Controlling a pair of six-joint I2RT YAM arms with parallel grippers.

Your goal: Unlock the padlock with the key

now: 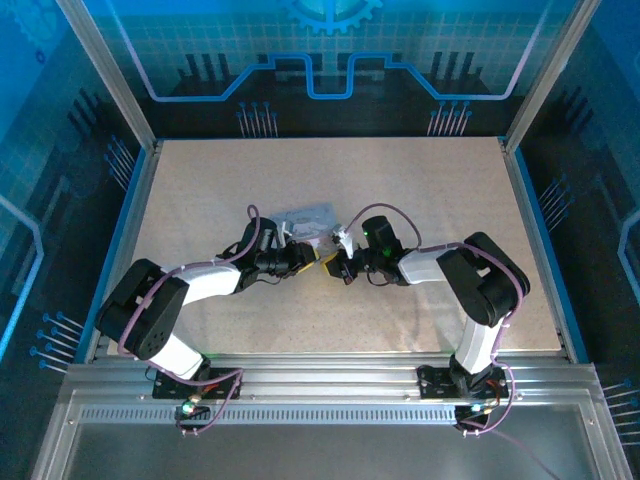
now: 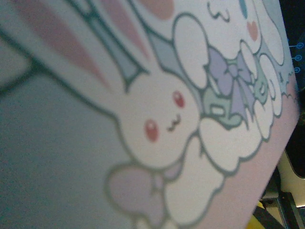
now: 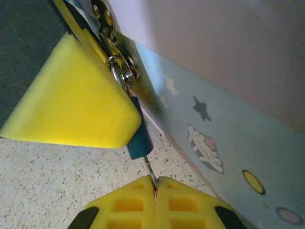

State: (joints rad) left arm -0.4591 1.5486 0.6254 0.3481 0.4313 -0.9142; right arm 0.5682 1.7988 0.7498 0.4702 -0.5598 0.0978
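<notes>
padlock (image 3: 139, 139): small and dark, hanging from the tin box (image 3: 219, 129) clasp near the middle of the table (image 1: 450, 190)
key (image 3: 149, 171): thin shaft running from the padlock's underside into the right gripper (image 3: 155, 191)
right gripper: yellow tips pinched together on the key
left gripper (image 1: 303, 257): at the tin box — its jaws stand part open

Insp. notes, top view: both arms converge at centre of table (image 1: 200, 190). L gripper (image 1: 316, 258) sits at 9 o'clock of R gripper (image 1: 339, 266), tips near each other. Tin box (image 1: 305, 220) lies on table at 12 o'clock of L gripper, close behind both tips; contact cannot be told. R wrist view: box wall runs approx. 11 to 5 o'clock, w/ hasp (image 3: 121, 67) on it. Padlock (image 3: 140, 140) hangs at 6 o'clock of hasp, beside wall. L gripper pad (image 3: 71, 100) at 9 o'clock of padlock, touching it. Key (image 3: 150, 172) at 6 o'clock of padlock, shaft in its underside, lower end pinched between R gripper pads.
</notes>
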